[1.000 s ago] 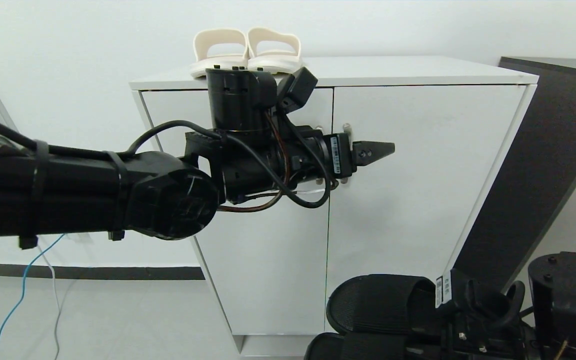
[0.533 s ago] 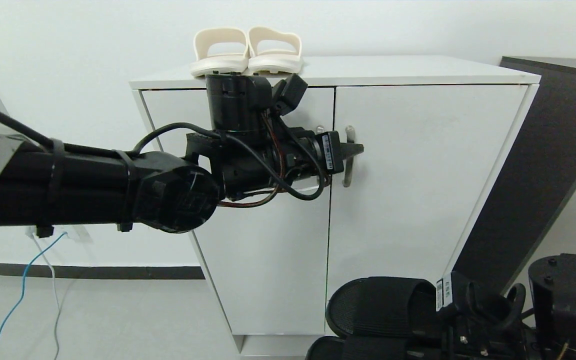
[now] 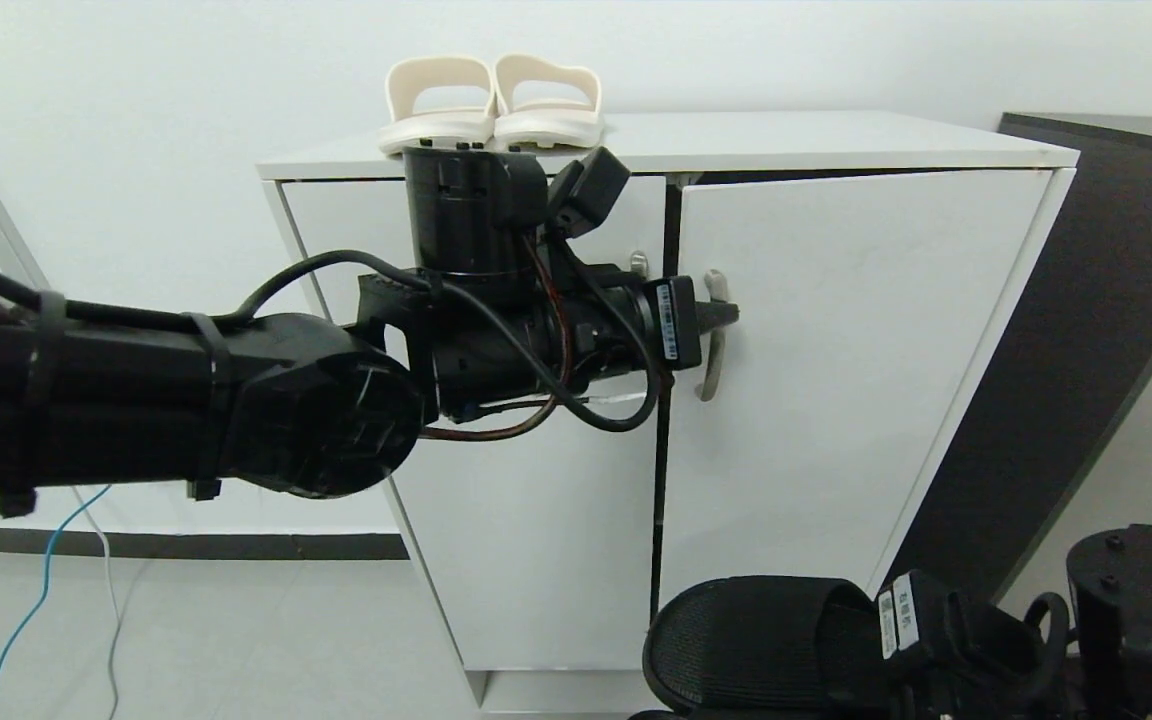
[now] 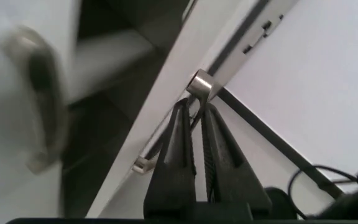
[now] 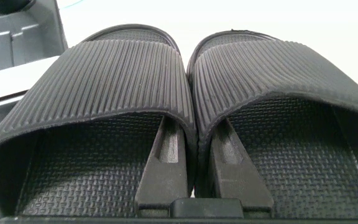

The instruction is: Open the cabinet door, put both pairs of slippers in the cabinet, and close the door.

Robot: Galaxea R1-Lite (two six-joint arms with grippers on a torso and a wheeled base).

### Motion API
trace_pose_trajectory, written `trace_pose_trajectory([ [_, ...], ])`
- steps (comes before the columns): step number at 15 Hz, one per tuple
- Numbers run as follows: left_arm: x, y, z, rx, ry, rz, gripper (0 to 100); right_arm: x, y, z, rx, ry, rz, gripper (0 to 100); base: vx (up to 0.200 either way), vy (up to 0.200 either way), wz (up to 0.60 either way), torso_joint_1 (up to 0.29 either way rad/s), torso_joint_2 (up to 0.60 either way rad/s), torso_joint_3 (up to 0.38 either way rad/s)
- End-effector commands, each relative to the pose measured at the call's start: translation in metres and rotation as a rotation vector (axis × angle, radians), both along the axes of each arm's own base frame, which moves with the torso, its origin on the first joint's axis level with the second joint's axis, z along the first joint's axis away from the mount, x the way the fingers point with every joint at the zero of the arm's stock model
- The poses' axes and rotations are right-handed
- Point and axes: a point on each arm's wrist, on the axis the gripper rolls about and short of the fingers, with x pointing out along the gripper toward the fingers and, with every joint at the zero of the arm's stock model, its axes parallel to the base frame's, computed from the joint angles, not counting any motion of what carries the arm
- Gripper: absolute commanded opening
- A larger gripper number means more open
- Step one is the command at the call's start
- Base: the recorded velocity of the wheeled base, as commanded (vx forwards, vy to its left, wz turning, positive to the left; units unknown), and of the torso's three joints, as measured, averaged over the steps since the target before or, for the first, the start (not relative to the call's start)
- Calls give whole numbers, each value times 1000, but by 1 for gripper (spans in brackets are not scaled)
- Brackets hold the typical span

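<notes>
Nearest, at the lower right of the head view: the pair of black slippers (image 3: pixel 756 640), held off the floor and side by side. Pinched there by the right gripper (image 5: pixel 194 134), one finger inside each shoe, closed on the two inner walls pressed together between them.

Farther in, at mid-frame: the left gripper (image 3: pixel 721 317), closed flat on the metal handle (image 3: pixel 714 340) of the right door (image 3: pixel 836 380). Ajar only; a narrow dark gap (image 3: pixel 671 230) down its inner edge and along its top, beside the shut left door (image 3: pixel 496 520).

Inside the cabinet (image 3: pixel 836 140): dark, with what looks like a shelf edge seen from the left wrist camera; impossible to tell any contents through so thin an opening.

Farthest, at upper centre: the cream slippers (image 3: pixel 491 100), standing as a neat pair on the cabinet top near its left end, toes toward the wall.

Judged from this: opening begun, far from finished. Left to do: swinging the door wide, placing the black pair inside, fetching the cream pair down and in, then shutting the door.
</notes>
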Motion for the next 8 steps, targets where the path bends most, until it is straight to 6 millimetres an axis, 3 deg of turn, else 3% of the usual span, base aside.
trace_pose_trajectory([
  [1,-16,11,11,-14,-21,-3,0,-3,-2,2,8,-7,4,0,0,0,0,0,0,0],
  [8,-55,35,23,-22,-44,-10,0,-4,-2,2,7,-11,10,0,0,0,0,0,0,0],
])
